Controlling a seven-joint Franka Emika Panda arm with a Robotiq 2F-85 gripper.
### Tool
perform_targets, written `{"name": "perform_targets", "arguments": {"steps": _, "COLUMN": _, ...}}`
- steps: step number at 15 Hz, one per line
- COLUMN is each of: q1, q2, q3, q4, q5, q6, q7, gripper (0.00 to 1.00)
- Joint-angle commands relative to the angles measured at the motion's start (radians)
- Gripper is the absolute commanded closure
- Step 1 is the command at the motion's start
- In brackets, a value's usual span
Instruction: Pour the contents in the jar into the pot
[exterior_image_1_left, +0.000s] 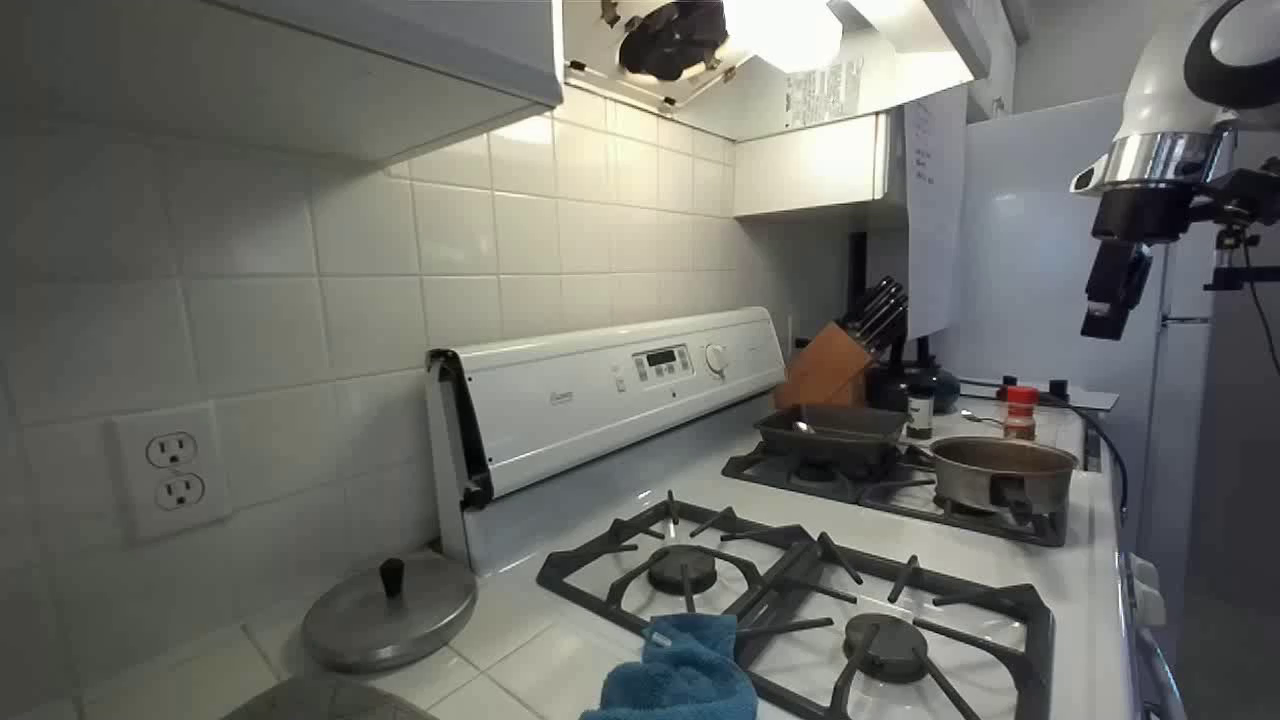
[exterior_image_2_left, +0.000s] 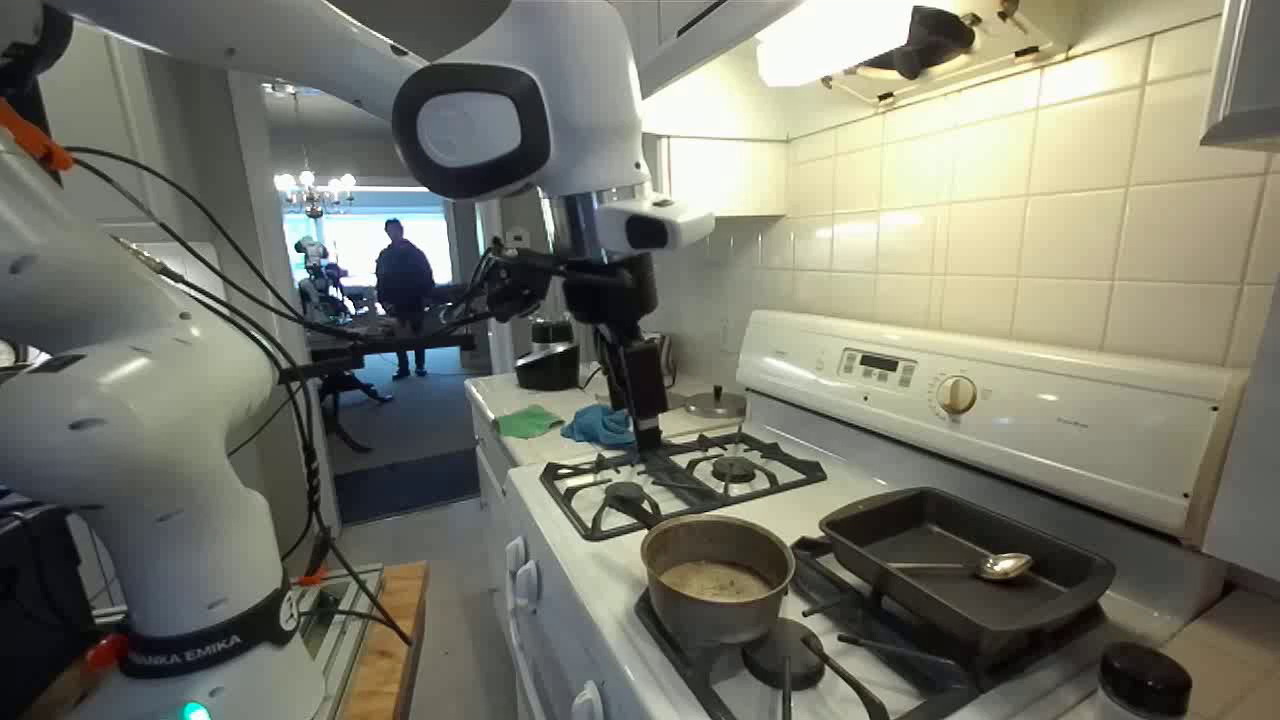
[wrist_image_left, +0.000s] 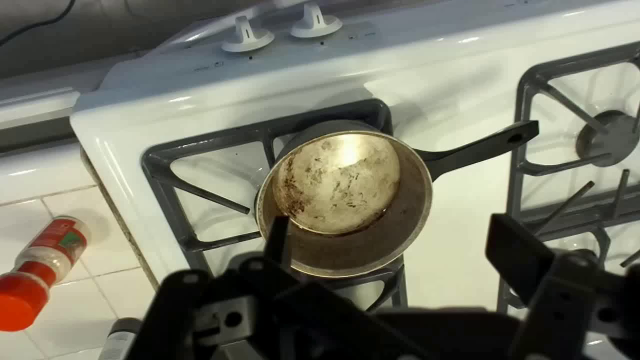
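Observation:
A small jar with a red cap (exterior_image_1_left: 1020, 414) stands upright on the counter beyond the stove. It also shows in the wrist view (wrist_image_left: 47, 262) at the lower left. The metal pot (exterior_image_1_left: 985, 478) sits on a stove burner, its dark handle pointing along the stove; it also shows in an exterior view (exterior_image_2_left: 715, 600) and the wrist view (wrist_image_left: 350, 255). Its inside has dark stains. My gripper (wrist_image_left: 389, 225) is open and empty, raised above the stove near the pot. It hangs in the air in both exterior views (exterior_image_1_left: 1105, 318) (exterior_image_2_left: 648, 430), not touching the jar or pot.
A dark-capped jar (exterior_image_1_left: 920, 415) stands near the red-capped one. A baking pan (exterior_image_2_left: 1050, 605) holding a spoon (exterior_image_2_left: 1003, 567) sits beside the pot. A knife block (exterior_image_1_left: 825, 368), blue cloth (exterior_image_2_left: 598, 425), green cloth (exterior_image_2_left: 528, 421) and lid (exterior_image_1_left: 390, 612) are around. The range hood (exterior_image_1_left: 850, 75) overhangs the stove.

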Motion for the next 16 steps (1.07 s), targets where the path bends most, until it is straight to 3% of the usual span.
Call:
{"name": "perform_targets", "arguments": {"steps": 1, "q1": -0.013, "q2": 0.001, "q3": 0.013, "q4": 0.002, "q5": 0.008, "q6": -0.003, "q7": -0.007, "gripper": 0.00}}
{"name": "perform_targets", "arguments": {"steps": 7, "q1": -0.013, "q2": 0.001, "q3": 0.013, "q4": 0.002, "q5": 0.008, "q6": -0.003, "q7": -0.007, "gripper": 0.00}}
{"name": "perform_targets", "arguments": {"steps": 10, "q1": -0.066, "q2": 0.057, "q3": 0.022, "q4": 0.030, "q5": -0.025, "q6": 0.038, "q7": 0.070, "gripper": 0.00}}
{"name": "perform_targets", "arguments": {"steps": 16, "q1": -0.165, "q2": 0.194, "q3": -0.003, "q4": 0.114, "q5": -0.066, "q6": 0.170, "q7": 0.088, "gripper": 0.00}}
